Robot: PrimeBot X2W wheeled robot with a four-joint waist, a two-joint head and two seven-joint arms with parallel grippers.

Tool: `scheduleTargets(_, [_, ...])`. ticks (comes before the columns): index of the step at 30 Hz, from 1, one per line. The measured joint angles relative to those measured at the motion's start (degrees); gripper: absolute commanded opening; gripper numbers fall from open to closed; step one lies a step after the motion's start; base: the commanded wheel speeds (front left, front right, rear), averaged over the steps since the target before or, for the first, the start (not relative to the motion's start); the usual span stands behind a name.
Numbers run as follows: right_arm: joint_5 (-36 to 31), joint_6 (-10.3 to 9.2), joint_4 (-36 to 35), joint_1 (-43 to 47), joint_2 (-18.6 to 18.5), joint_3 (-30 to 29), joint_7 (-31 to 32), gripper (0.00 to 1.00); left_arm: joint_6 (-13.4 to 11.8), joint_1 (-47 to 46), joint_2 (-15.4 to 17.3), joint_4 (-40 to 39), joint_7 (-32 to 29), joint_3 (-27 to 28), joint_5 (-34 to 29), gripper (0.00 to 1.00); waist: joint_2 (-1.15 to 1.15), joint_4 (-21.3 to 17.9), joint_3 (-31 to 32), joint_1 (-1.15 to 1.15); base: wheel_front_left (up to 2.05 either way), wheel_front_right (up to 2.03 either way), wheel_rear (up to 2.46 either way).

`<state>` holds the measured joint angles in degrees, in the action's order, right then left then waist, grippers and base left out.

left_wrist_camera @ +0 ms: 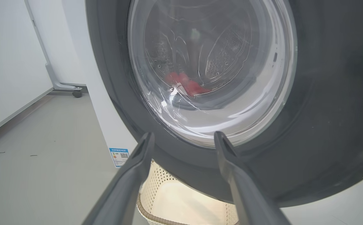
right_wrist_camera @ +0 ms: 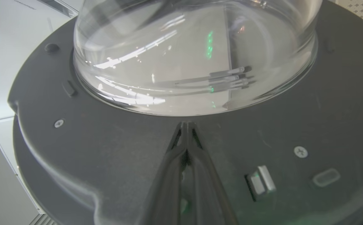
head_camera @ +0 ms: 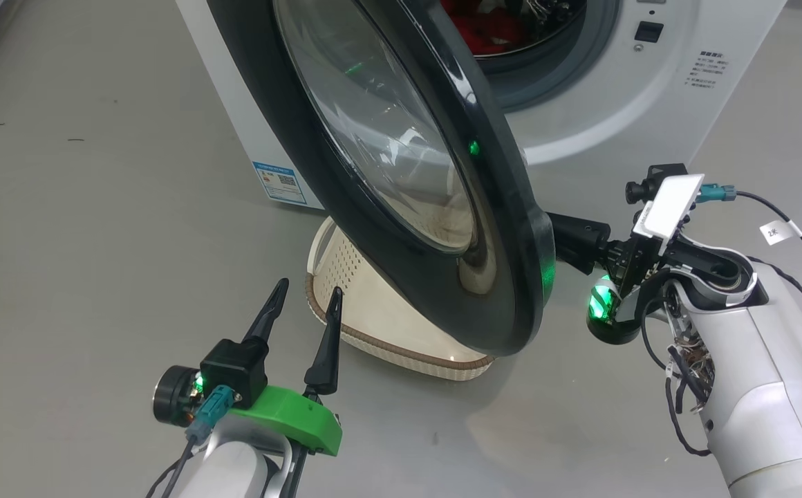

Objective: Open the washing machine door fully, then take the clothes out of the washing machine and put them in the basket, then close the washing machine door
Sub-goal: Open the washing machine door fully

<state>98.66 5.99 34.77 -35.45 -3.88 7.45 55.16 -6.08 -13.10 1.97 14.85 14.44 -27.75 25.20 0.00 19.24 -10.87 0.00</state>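
Head view: glossy black round door [head_camera: 505, 207] with bulging glass.

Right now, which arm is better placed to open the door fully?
Right. The right gripper, shut, lies against the inside of the washing machine door and could push; the left gripper hangs open outside.

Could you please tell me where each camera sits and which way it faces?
Head view: up high, looking down at the washing machine door and basket; left gripper and right arm show.
Left wrist view: low, facing the door's outer glass; its own open fingers show.
Right wrist view: facing the door's inner side; the right gripper, shut.
Head and left wrist views share the basket.
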Motion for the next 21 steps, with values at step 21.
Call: scheduleTargets(21, [8.58,0.42,-3.88,4.62,0.04,11.41,-2.38,0.0,0.0,1.75,0.14,0.42,0.0,-0.32,0.46,1.0,0.0,5.37,2.37,0.0,0.0,0.0,0.0])
